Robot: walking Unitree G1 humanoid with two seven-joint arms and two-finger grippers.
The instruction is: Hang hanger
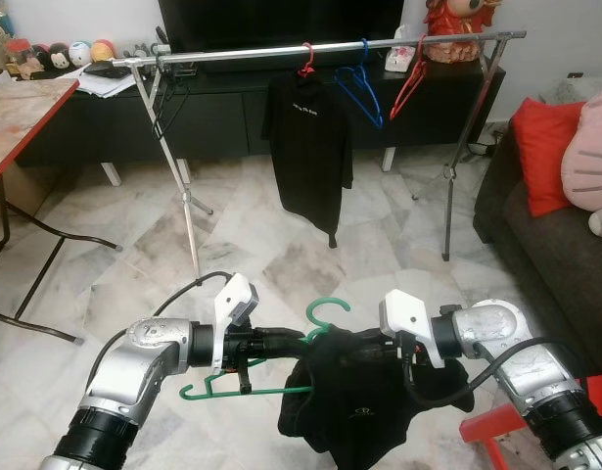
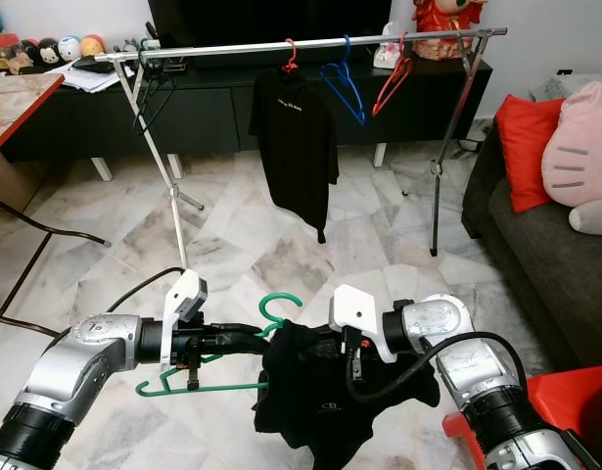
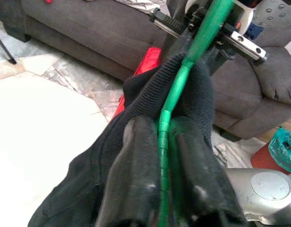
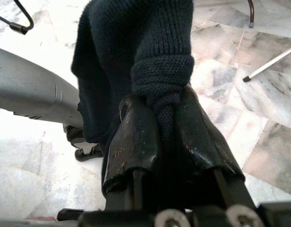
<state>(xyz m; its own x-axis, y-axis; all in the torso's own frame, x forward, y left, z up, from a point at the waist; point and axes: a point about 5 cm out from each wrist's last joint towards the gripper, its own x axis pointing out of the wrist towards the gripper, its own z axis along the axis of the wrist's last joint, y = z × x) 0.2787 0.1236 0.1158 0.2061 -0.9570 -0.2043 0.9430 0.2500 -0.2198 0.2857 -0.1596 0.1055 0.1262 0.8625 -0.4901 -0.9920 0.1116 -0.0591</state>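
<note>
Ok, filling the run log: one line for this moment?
left pincer: shut on green hanger | right pincer: shut on black shirt | rail: ahead, hanger not hung

hanger [image 1: 281, 390] green | sweater [image 1: 354, 401] black | cushion [image 1: 543, 152] red

Glossy green plastic hanger [image 3: 176, 92], ribbed knit garment [image 4: 136, 52]

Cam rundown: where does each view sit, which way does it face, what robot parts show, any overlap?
Left eye, head: down and forward at clothes rack, both arms.
Right eye, head: same scene, shifted.
Left wrist: along left gripper shut on green hanger, toward sofa.
Right wrist: along right gripper shut on black garment, toward floor.
Shared: hanger and garment.
</note>
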